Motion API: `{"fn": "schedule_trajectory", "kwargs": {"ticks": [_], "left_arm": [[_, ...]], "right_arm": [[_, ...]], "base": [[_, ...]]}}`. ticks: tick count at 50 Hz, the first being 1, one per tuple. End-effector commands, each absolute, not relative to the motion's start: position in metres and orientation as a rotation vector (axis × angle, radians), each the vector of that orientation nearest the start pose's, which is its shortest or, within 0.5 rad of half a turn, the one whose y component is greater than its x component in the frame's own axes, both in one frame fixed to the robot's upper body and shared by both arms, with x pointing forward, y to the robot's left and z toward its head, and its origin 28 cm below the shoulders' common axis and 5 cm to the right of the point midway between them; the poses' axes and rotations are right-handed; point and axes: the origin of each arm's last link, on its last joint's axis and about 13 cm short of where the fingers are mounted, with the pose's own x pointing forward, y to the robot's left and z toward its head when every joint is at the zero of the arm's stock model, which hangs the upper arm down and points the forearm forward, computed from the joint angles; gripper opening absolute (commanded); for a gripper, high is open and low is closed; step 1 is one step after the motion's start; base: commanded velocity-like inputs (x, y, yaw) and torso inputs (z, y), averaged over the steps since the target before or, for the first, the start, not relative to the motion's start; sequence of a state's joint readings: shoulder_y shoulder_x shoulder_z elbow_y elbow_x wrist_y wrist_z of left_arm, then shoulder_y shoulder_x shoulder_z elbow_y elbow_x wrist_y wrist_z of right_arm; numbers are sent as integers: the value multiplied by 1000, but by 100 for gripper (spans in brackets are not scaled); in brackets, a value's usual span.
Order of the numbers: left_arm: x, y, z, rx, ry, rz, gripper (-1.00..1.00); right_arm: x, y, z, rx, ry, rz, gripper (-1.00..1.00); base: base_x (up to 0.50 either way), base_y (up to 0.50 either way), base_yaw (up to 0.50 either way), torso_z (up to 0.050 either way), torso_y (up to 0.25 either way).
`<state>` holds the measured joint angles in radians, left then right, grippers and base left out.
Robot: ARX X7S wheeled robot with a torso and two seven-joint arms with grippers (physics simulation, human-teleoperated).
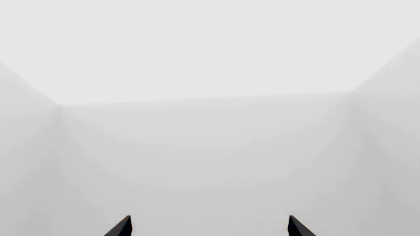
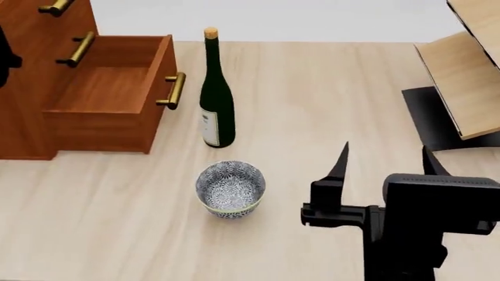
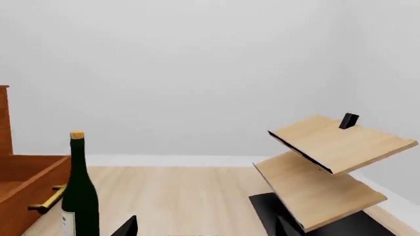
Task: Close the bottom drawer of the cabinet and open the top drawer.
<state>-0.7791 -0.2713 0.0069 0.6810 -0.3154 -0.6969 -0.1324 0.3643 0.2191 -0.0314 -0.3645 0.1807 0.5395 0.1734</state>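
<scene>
1. The bottom drawer (image 2: pixel 109 96) is standing pulled well out of the cabinet (image 2: pixel 31 70) at the far left of the counter (image 2: pixel 328 105), its brass handle (image 2: pixel 173 91) pointing right, just beside the bottle (image 2: pixel 215 93).
2. It is showing as an empty reddish-brown box; the middle and top drawer (image 2: pixel 58 7) handles above are sitting flush, so both seem closed.
3. The closing step is looking not yet begun: no gripper is touching the cabinet.
4. The right gripper (image 2: pixel 384 161) is hovering near and right, well apart from the drawer, with its fingers spread and holding nothing.
5. The left gripper (image 1: pixel 210 227) is facing only blank wall, its tips apart and empty; in the head view only a dark sliver at the left edge may be that arm.
6. Next, I judge, a gripper is needing to reach the drawer front and push it leftward, avoiding the bottle and the bowl (image 2: pixel 230 188).
</scene>
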Motion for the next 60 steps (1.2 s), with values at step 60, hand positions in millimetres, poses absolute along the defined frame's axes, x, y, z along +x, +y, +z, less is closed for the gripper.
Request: {"fn": "schedule_trajectory", "kwargs": {"ticks": [60], "left_arm": [[243,233,303,51,-811,-61,100]], "right_arm": [[268,-125,136,-71,-157,-49,100]], "base": [[0,500,0,0,0]]}}
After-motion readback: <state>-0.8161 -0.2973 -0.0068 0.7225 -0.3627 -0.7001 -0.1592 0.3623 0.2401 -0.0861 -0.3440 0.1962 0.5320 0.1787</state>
